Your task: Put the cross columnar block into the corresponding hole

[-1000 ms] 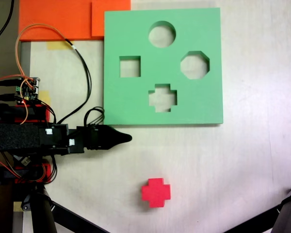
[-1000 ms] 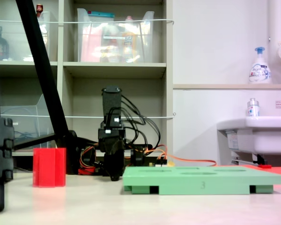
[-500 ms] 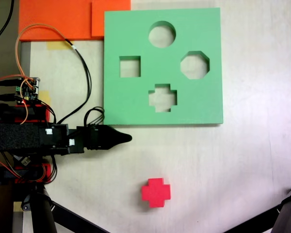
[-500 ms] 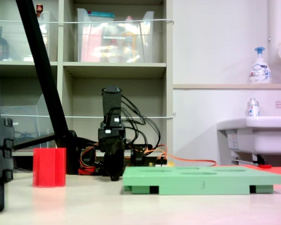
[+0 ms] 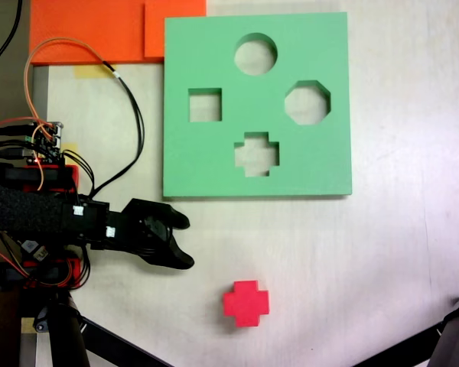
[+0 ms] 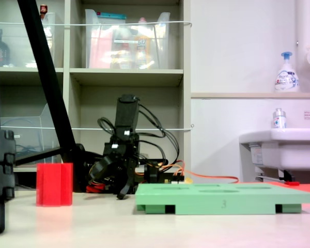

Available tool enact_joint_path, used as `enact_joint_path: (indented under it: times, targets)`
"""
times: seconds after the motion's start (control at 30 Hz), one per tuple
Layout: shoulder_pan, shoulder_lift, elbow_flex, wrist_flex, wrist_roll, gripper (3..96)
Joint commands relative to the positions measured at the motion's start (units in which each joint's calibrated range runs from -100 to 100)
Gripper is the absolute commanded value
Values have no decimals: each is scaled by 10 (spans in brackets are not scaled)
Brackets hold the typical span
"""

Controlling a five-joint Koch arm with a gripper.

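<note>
Pale tabletop fills the first exterior view, with shelving and a sink behind it in the second exterior view. On it the black gripper has its two jaws spread apart, one tip toward the board and the other toward the block, and nothing between them. It hangs low over the table, just off the near edge of the board and well short of the block; in the second exterior view the gripper tilts down toward the table from a bent black arm trailing orange and black wires.

Outward from it, the small bright red foam block with a plus-shaped section stands alone on the table, untouched. The large square green foam board lies flat, its plus-shaped cutout empty, as are the round, square and octagonal ones.

By this showing, nothing of the task is done: reaching, grasping, carrying and inserting the block all remain.
</note>
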Motion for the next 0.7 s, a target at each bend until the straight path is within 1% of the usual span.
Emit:
enact_joint_path:
  times: [0.03,0.1,0.2,0.3,0.4,0.5,0.7]
  targets:
    - [-21,-5,-10,-103,35,503]
    - [-22,-5,71,-270,66,497]
    - [-22,-5,313,-593,98,490]
    - [-22,124,570,-832,103,470]
    - [-22,236,798,-994,103,466]
    - [-20,302,951,-1071,103,466]
    - [-20,448,1158,-1071,103,466]
